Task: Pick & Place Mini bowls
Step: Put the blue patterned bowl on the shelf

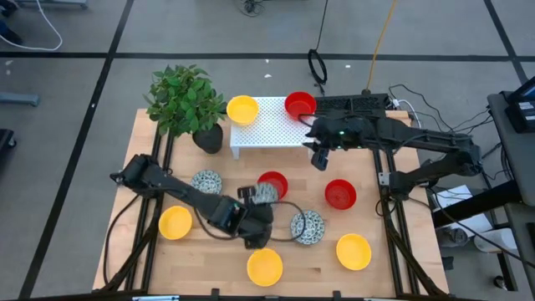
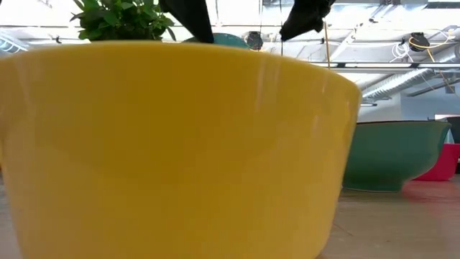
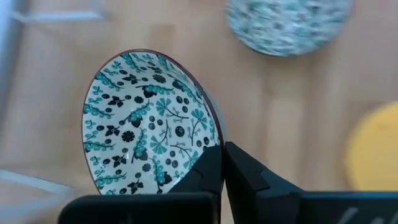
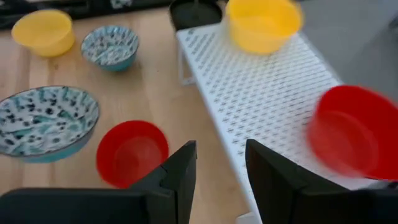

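Yellow bowl [image 2: 172, 147] fills the low view, with a teal-sided bowl [image 2: 392, 155] and a red one [image 2: 444, 162] behind it on the table. From above, my left gripper [image 1: 261, 199] sits mid-table, closed on the rim of a speckled bowl [image 1: 264, 193] beside a red bowl [image 1: 273, 182]; other speckled bowls lie at [image 1: 206, 181] and [image 1: 307, 227], yellow ones at [image 1: 175, 222], [image 1: 265, 266], [image 1: 354, 252], another red at [image 1: 339, 194]. My right gripper [image 1: 318, 157] hangs by the white rack [image 1: 267, 127], which carries a yellow bowl [image 1: 242, 109] and a red bowl [image 1: 300, 104]. Left wrist view: my fingers [image 3: 208, 177] pinch the patterned bowl's [image 3: 149, 121] edge. Right wrist view: my fingers [image 4: 183, 171] stand apart, holding nothing, above a red bowl [image 4: 132, 152] beside the rack [image 4: 261, 99].
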Robot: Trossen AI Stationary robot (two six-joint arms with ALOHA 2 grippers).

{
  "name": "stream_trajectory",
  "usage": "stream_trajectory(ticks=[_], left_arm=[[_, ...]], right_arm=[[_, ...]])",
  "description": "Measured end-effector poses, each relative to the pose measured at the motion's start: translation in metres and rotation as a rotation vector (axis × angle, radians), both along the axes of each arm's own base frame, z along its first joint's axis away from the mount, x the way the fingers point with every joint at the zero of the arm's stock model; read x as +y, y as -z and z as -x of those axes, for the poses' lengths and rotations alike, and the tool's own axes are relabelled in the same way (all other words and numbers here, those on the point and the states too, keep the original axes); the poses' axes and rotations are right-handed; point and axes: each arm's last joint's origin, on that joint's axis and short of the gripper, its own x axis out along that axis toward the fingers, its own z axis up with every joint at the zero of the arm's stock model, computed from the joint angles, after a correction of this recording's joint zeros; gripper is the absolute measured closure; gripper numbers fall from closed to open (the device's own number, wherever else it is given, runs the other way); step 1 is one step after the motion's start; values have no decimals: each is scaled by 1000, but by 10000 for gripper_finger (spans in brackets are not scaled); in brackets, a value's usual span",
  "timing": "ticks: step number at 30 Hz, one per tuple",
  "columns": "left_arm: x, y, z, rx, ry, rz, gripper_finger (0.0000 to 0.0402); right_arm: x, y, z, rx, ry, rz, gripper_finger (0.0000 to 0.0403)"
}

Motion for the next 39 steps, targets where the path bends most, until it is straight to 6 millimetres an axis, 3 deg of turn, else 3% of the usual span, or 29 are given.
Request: stream_trajectory(ticks=[7, 14, 22, 30, 39], left_arm=[[47, -27, -19, -35, 6, -144, 393], [100, -51, -32, -39, 25, -254, 395], [159, -47, -37, 45, 19, -270, 395], [190, -45, -36, 69, 6, -230, 396], [199, -41, -38, 79, 17, -188, 396]], right_arm=[[4, -21, 27, -97, 19, 19, 277], [6, -23, 41, -72, 45, -20, 277], [5, -21, 43, -45, 103, 22, 277], [4, -21, 43, -43, 102, 30, 277], [3, -22, 43, -42, 92, 54, 277]])
